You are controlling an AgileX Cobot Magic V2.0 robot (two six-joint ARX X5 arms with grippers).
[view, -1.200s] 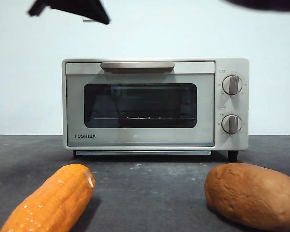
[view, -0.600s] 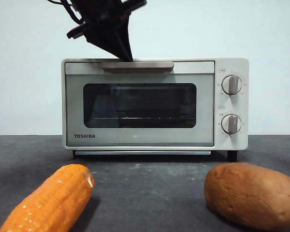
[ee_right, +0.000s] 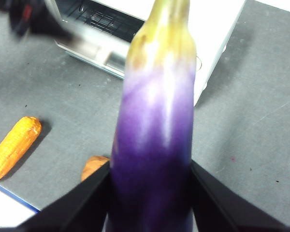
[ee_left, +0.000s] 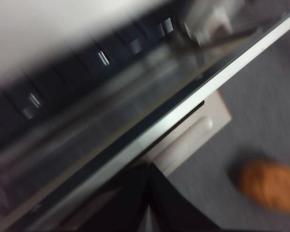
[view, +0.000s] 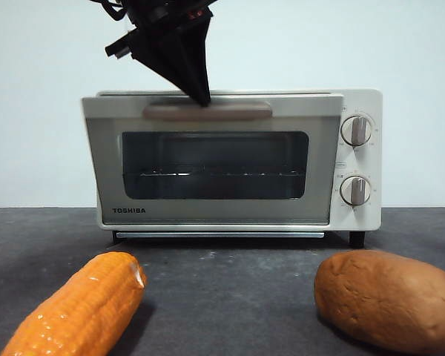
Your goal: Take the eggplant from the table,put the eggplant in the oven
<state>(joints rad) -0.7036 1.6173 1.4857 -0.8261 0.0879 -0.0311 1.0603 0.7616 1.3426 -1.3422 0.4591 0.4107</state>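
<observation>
The eggplant (ee_right: 154, 145), glossy purple with a yellowish-green tip, fills the right wrist view. My right gripper (ee_right: 152, 193) is shut on its dark lower part, high above the table (ee_right: 251, 135); neither shows in the front view. The cream-white oven (view: 360, 159) stands at the back of the table (view: 230, 297). Its glass door (view: 208, 215) leans out a little at the top. My left gripper (view: 201, 98) comes down from above with its jaws shut, tip against the beige handle bar (view: 208, 112). Up close, the left gripper (ee_left: 149, 193) touches that handle (ee_left: 193, 135).
An orange corn cob (view: 81, 308) lies at the front left and a brown potato-like lump (view: 389, 297) at the front right. A wire rack (view: 215, 172) shows through the glass. Two round knobs (view: 355, 130) sit on the oven's right side.
The left gripper came down from the upper left onto the handle bar. The oven door, shut before, now tilts outward at its top. The dark eggplant end at the top right has gone.
</observation>
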